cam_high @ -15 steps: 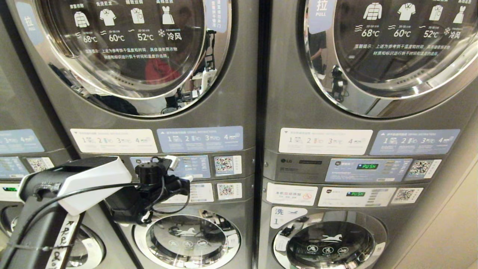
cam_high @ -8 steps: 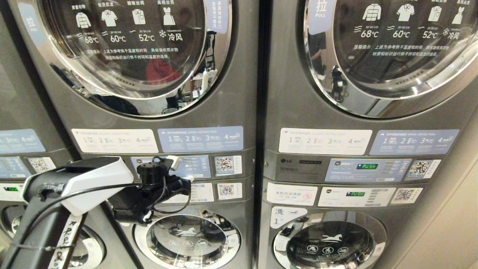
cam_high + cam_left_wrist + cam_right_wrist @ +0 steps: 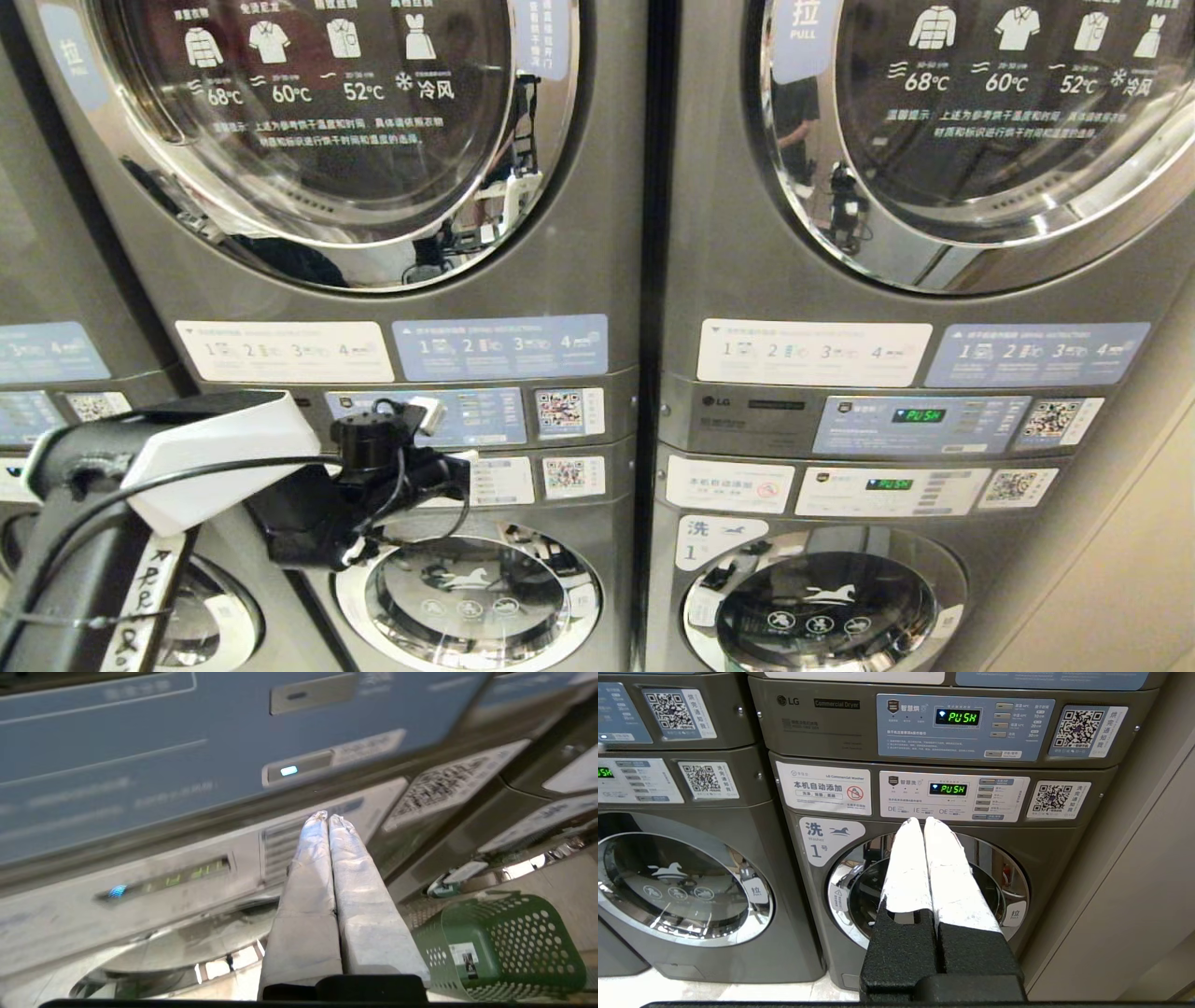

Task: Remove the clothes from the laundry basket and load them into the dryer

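While up by the control panel [image 3: 140,765] of the left dryer [image 3: 373,308], left gripper [image 3: 327,817] with fingers pressed together, holding nothing. Green laundry basket [image 3: 504,947] down on the floor. Farther right, right gripper [image 3: 923,820], fingers together too, before a washer door [image 3: 1004,868].

The floor [image 3: 714,994] is pale and smooth. The big grey machines [image 3: 794,905] stand right on it, side by side, with the round door of the washer [image 3: 924,882] low down near the floor. A green basket [image 3: 500,947] full of little holes sits on the floor too, near the front of the machines.
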